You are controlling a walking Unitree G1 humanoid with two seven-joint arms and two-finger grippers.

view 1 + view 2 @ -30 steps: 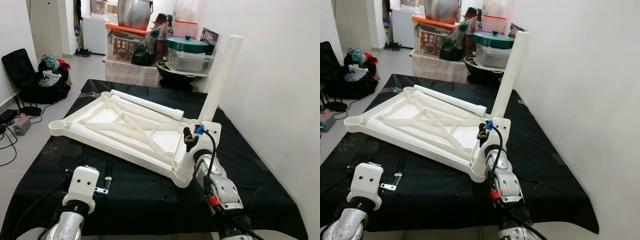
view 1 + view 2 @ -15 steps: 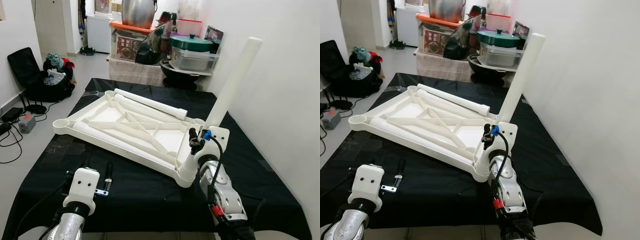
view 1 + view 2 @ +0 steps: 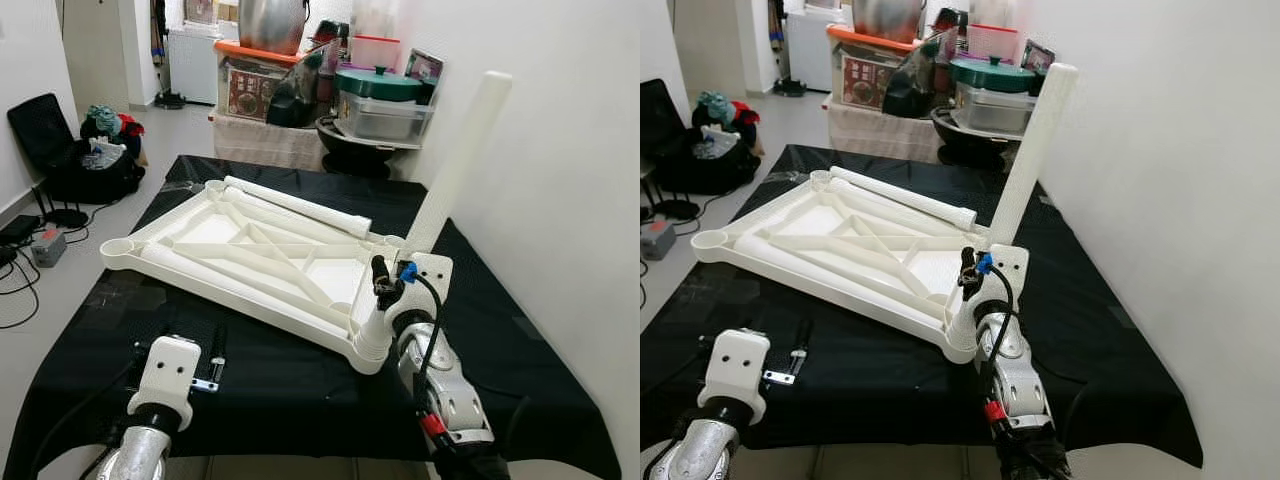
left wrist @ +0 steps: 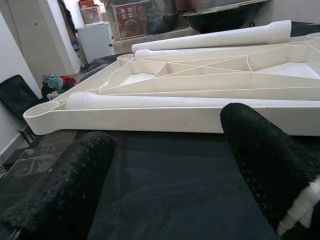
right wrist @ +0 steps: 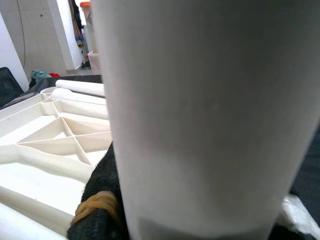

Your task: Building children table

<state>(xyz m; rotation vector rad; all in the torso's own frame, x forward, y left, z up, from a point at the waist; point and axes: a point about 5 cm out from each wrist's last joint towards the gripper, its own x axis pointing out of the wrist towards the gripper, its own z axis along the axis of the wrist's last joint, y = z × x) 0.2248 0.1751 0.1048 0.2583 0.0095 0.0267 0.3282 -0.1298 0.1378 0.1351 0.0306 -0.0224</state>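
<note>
We find the right gripper (image 3: 385,285) clamped around the upright table leg (image 3: 455,160) at the overturned tabletop (image 3: 260,255)'s corner; left gripper (image 4: 165,165) spread, idle. Leg: rigid, light, smooth; grasp low.

Both eye views look forward and down from the robot's head over the black cloth-covered table (image 3: 300,380), sharing the upturned white plastic ribbed tabletop (image 3: 250,262). The left wrist view sits low at the table's near edge, facing that tabletop (image 4: 165,117) closely. The right wrist view presses against a white plastic tube leg (image 5: 210,115).
</note>
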